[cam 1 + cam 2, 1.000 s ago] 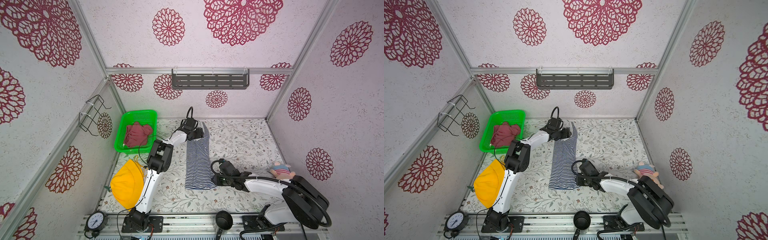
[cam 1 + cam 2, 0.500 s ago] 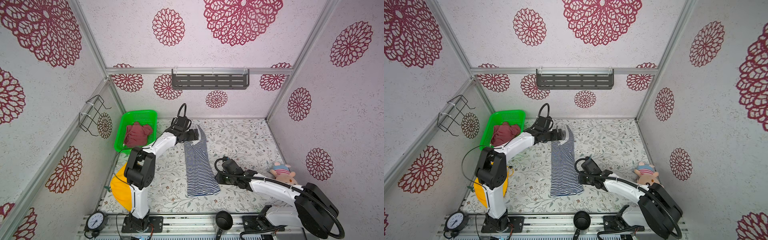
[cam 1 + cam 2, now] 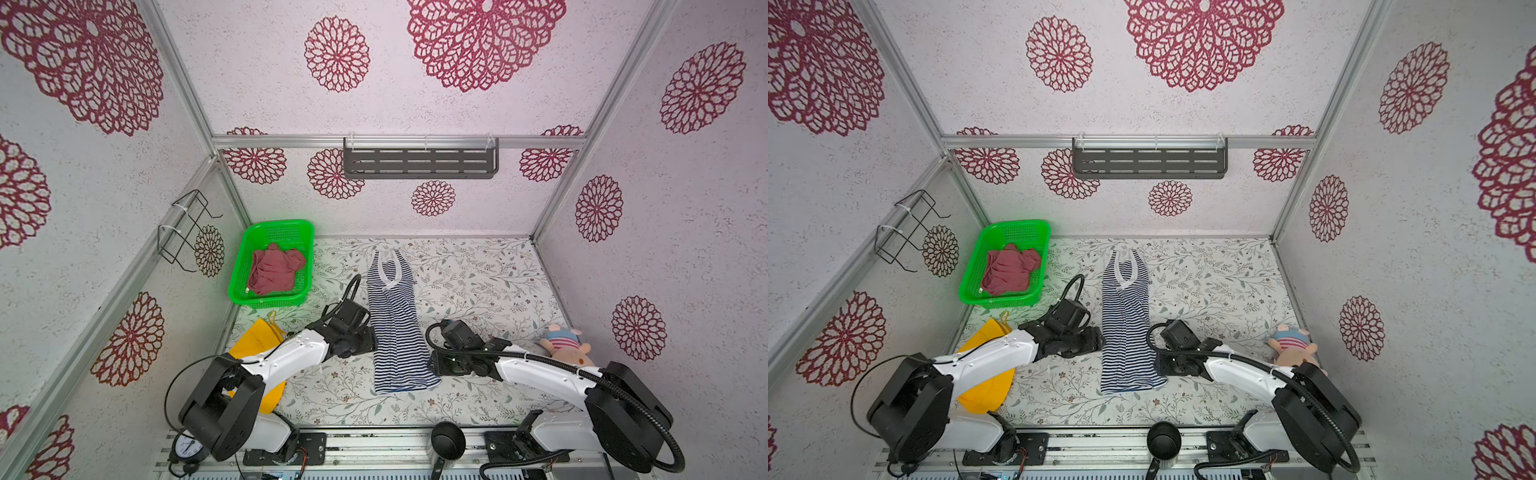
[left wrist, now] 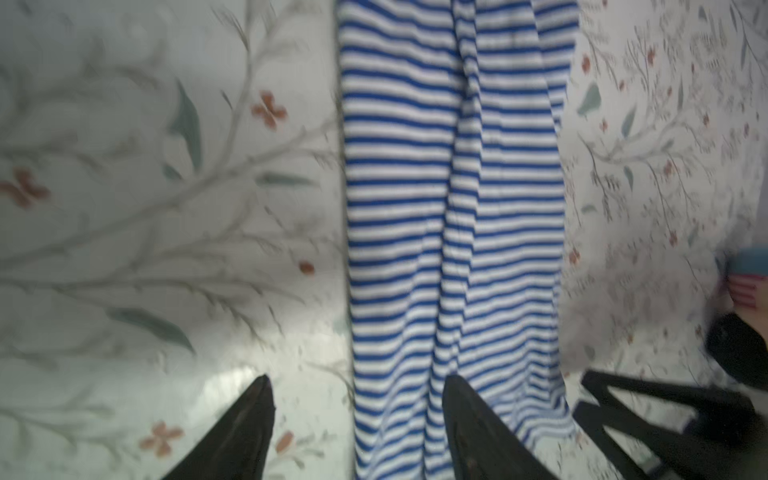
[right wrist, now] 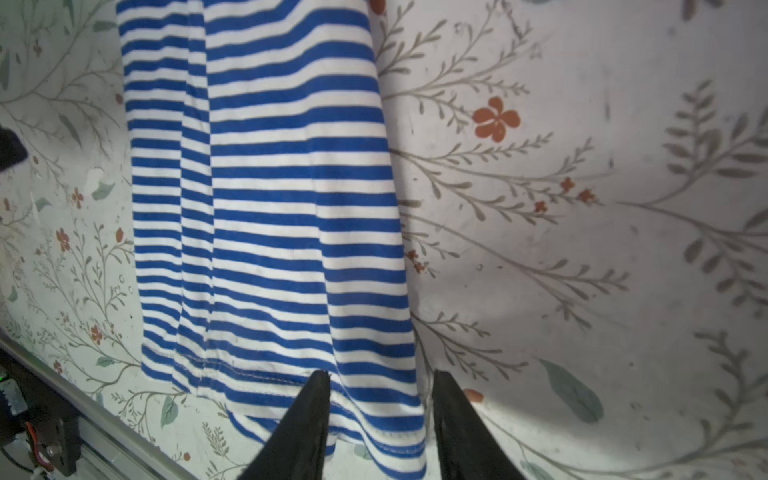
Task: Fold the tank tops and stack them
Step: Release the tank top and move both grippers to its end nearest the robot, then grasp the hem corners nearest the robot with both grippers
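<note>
striped tank top (image 3: 397,332) lies flat as a narrow strip on the table (image 3: 478,282), red tank top (image 3: 274,272) bunched in the green basket (image 3: 270,226). left gripper (image 4: 358,380) spread, straddling the strip's side edge. right gripper (image 5: 381,376) spread over the hem corner, nothing pinched. likely a hem-to-straps fold - bite all layers, lift low, keep both edges level.

Thin blue and white lines across the striped tank top (image 3: 397,332). Dusty red all over the plain tank top (image 3: 274,272). Bright green on the basket (image 3: 291,228). Yellow on the hat (image 3: 255,343). Grey leaves and small red flowers over the pale tabletop (image 3: 478,282).
</note>
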Controlling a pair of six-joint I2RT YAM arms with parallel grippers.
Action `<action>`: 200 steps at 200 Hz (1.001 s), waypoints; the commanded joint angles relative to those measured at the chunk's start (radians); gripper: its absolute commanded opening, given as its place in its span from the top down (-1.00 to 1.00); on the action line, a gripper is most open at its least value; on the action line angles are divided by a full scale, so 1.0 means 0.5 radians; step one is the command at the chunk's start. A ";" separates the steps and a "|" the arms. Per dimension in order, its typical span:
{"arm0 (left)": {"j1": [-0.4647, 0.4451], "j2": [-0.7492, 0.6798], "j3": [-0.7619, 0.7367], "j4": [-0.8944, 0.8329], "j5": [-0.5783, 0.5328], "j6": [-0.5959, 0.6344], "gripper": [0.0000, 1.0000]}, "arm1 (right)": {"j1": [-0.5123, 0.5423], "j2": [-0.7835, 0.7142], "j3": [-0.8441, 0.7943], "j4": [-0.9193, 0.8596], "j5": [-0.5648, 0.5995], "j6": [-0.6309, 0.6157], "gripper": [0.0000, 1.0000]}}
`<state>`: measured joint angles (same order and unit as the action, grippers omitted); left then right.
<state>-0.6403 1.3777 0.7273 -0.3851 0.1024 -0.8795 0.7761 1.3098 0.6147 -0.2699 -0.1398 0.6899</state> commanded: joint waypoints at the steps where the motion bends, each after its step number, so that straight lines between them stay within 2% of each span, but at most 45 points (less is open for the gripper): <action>1: -0.136 -0.160 -0.140 0.026 0.058 -0.387 -0.33 | 0.009 -0.037 0.001 -0.088 -0.106 0.009 0.09; 26: -0.294 -0.296 -0.299 0.022 0.073 -0.634 -0.28 | 0.009 -0.039 -0.014 -0.138 -0.129 0.031 0.13; 50: -0.368 -0.374 -0.393 -0.004 0.080 -0.761 -0.24 | 0.009 -0.030 -0.036 -0.103 -0.191 0.061 0.17; 114: -0.490 -0.216 -0.405 0.097 0.116 -0.849 -0.19 | 0.009 -0.006 -0.079 -0.100 -0.219 0.091 0.08; 169: -0.520 -0.127 -0.412 0.183 0.095 -0.885 0.11 | 0.022 -0.020 -0.122 -0.065 -0.244 0.136 0.16; 200: -0.529 -0.119 -0.420 0.174 0.091 -0.899 0.29 | 0.021 -0.045 -0.125 -0.072 -0.224 0.145 0.31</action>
<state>-0.8928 1.3113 0.5190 -0.3019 0.1535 -1.3109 0.7803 1.3106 0.5617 -0.2996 -0.2584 0.7452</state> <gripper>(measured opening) 0.373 0.363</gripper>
